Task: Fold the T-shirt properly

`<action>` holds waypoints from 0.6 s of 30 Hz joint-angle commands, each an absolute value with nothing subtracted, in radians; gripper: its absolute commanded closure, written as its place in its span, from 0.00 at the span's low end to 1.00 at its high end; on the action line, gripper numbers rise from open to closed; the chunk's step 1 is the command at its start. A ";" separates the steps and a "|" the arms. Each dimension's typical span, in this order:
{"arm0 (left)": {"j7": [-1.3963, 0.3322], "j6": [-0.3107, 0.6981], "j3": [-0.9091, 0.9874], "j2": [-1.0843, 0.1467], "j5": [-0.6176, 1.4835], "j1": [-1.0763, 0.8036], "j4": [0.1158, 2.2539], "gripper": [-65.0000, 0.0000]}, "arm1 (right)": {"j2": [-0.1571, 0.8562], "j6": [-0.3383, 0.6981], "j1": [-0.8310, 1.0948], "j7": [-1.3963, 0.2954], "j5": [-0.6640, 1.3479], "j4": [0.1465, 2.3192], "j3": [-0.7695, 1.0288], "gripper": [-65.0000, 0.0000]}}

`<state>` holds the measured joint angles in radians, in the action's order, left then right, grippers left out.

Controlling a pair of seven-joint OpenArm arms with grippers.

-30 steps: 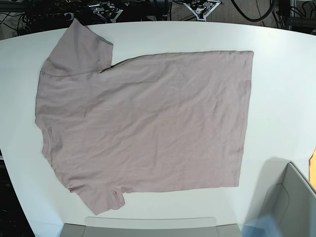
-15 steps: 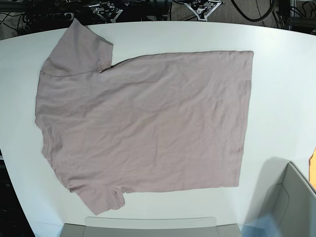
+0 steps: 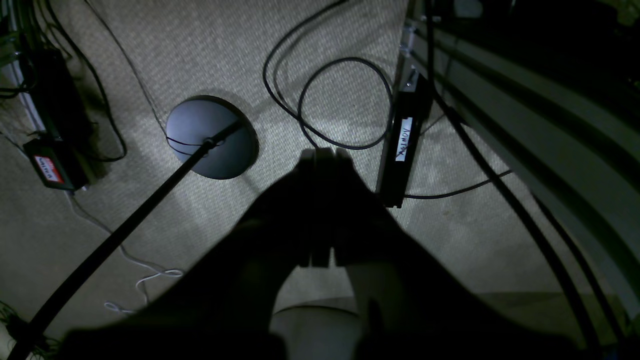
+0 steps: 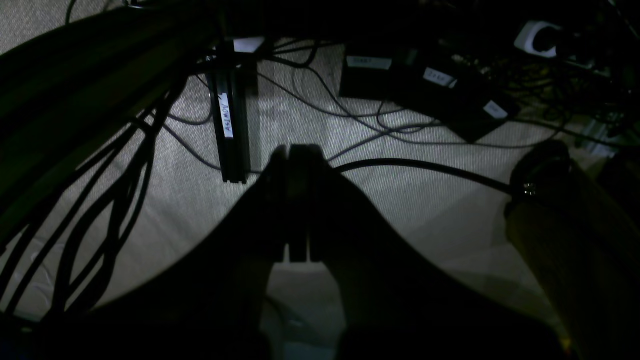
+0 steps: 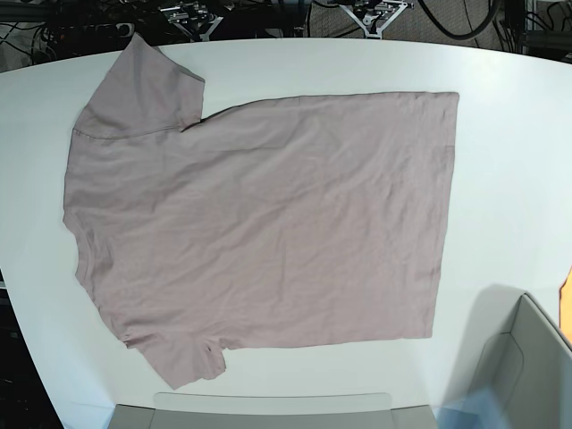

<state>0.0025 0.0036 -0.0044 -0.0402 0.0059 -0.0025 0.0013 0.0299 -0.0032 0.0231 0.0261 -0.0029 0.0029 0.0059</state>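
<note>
The T-shirt (image 5: 259, 223) lies spread flat on the white table (image 5: 509, 161) in the base view, dusty mauve-pink, collar end to the left, hem to the right, one sleeve at the far left top and one at the near left bottom. Both grippers show at the far edge of the table in the base view. In the left wrist view my left gripper (image 3: 324, 152) hangs shut over carpet floor, holding nothing. My right gripper (image 4: 292, 147) in the right wrist view is likewise shut and empty, over carpet and cables. The T-shirt is out of both wrist views.
A grey bin (image 5: 527, 366) stands at the near right corner of the table, and a grey ledge (image 5: 268, 407) runs along the near edge. Below the grippers are cables (image 3: 340, 100), a round stand base (image 3: 210, 137) and power bricks (image 4: 425, 85) on the floor.
</note>
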 commanded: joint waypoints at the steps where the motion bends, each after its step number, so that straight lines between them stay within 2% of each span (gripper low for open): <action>1: 0.038 0.004 -0.002 -0.041 0.012 -0.024 0.000 0.99 | 0.044 -0.005 0.039 0.050 -0.001 0.007 0.008 1.00; 5: 0.289 0.004 -0.001 -0.074 0.012 -0.110 0.000 0.99 | 0.051 -0.005 0.130 0.302 -0.001 0.007 0.008 1.00; 14: 1.158 0.004 -0.001 -0.107 0.013 -0.343 0.000 0.99 | 0.116 -0.005 0.337 0.952 -0.001 0.001 0.010 1.00; 18: 1.354 0.004 -0.001 -0.105 0.013 -0.366 0.004 0.99 | 0.117 -0.007 0.410 1.165 0.027 0.013 0.010 1.00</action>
